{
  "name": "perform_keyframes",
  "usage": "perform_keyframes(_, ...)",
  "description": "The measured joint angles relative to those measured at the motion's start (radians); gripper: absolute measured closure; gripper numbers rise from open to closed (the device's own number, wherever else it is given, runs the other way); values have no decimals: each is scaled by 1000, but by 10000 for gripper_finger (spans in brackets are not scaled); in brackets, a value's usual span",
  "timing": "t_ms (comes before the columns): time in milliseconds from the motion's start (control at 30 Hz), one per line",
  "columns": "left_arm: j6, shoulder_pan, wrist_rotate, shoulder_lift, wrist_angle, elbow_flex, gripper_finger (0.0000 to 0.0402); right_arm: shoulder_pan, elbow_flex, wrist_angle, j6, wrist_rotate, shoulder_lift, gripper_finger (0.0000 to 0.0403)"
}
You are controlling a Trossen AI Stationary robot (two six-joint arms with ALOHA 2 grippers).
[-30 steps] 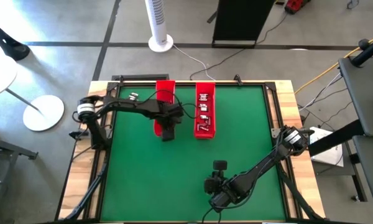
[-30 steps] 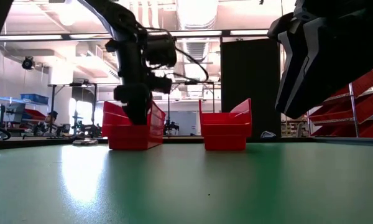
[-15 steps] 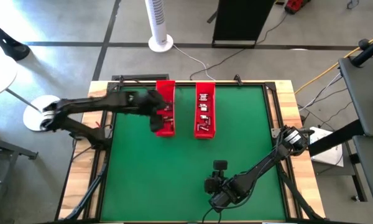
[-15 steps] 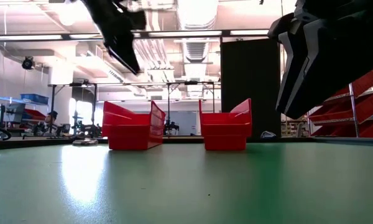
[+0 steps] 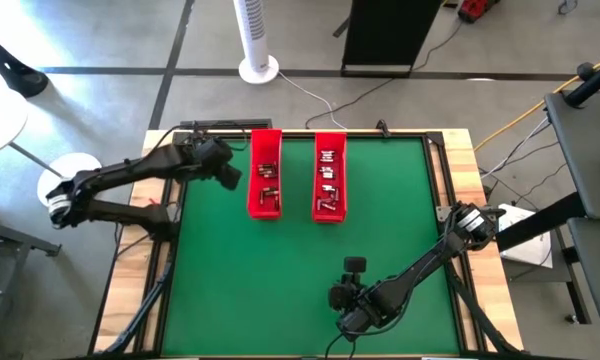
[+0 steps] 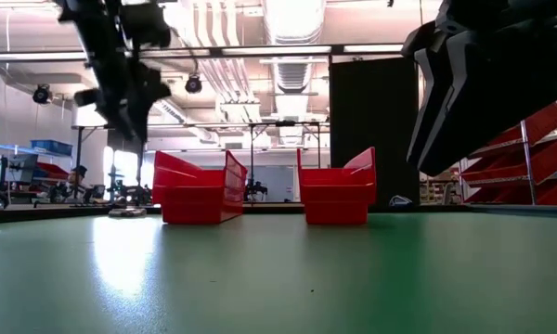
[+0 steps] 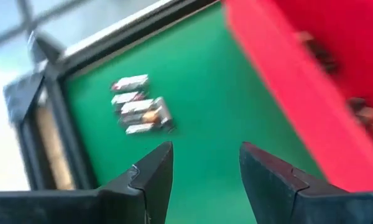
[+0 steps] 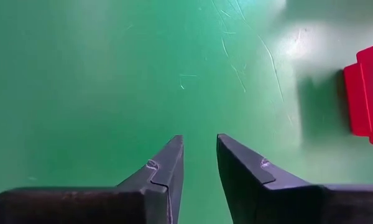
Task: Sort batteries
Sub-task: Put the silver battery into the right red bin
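Since the earlier frame, left gripper [image 5: 230,177] has moved away from left red tray [image 5: 265,172] toward 9 o'clock, fingers spread, empty. Loose batteries [image 7: 138,104] lie near the table's 11 o'clock corner. Right gripper [image 5: 353,264] waits at 6 o'clock, fingers slightly apart, empty.

Grey concrete floor [image 5: 100,90] crossed by dark seams. White tower fan [image 5: 257,40] on round base, tall black cabinet [image 5: 385,35] beside. Bright ceiling strip lights [image 6: 292,49] overhead.
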Motion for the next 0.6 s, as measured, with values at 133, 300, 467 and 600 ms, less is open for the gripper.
perform_keyframes(133, -9, 137, 3, 46, 4, -20, 239, 0, 0, 0, 17, 0, 0, 302)
perform_keyframes(300, 87, 312, 42, 108, 85, -20, 227, 0, 0, 1, 29, 4, 0, 287)
perform_keyframes(467, 154, 416, 79, 196, 196, -20, 188, 0, -3, 9, 73, 52, 0, 271)
perform_keyframes(600, 181, 471, 100, 285, 249, -20, 154, 11, -23, 14, 108, 53, 0, 258)
